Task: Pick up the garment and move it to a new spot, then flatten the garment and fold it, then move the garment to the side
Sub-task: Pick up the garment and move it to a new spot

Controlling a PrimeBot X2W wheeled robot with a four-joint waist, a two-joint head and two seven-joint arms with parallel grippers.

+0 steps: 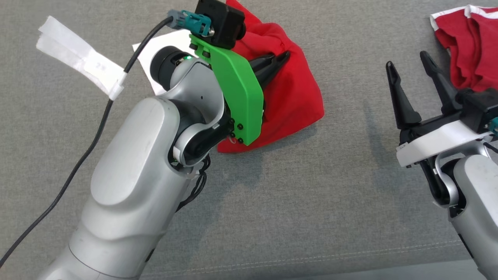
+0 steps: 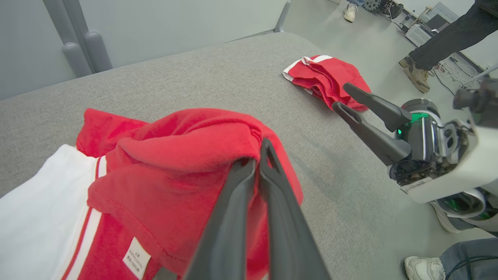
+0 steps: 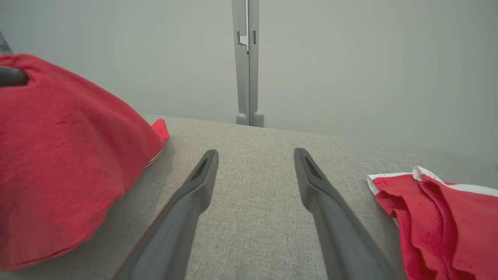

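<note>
**A:** Where the left end effector (image 1: 286, 55) reaches in, what is it holding?

**B:** The red garment (image 1: 295, 97). Its two dark fingers (image 2: 280, 210) are pressed together on a fold of the cloth. The fabric bunches into a peak at their tips and drapes down both sides.

**A:** And where is the garment lying?

**B:** On the middle part of the grey fabric-covered worktop (image 1: 311, 194), crumpled in a heap. Its near edge rests on the surface. A white part of it sits at its left, partly hidden under the arm. The left wrist view shows white stripes and a small sewn-in label (image 2: 136, 258) low on the cloth.

**A:** What about the right end effector (image 1: 407, 61)?

**B:** Its fingers are spread wide with nothing between them. It is over bare worktop, well to the right of the garment.

**A:** Is anything close to it?

**B:** A second red garment (image 1: 470, 46) with white trim lies at the far right, just to the right of its fingers. I can't tell whether they touch.

**A:** Anything beyond the worktop?

**B:** The left wrist view shows a person's pale shoe (image 2: 424, 268) on the floor.
</note>
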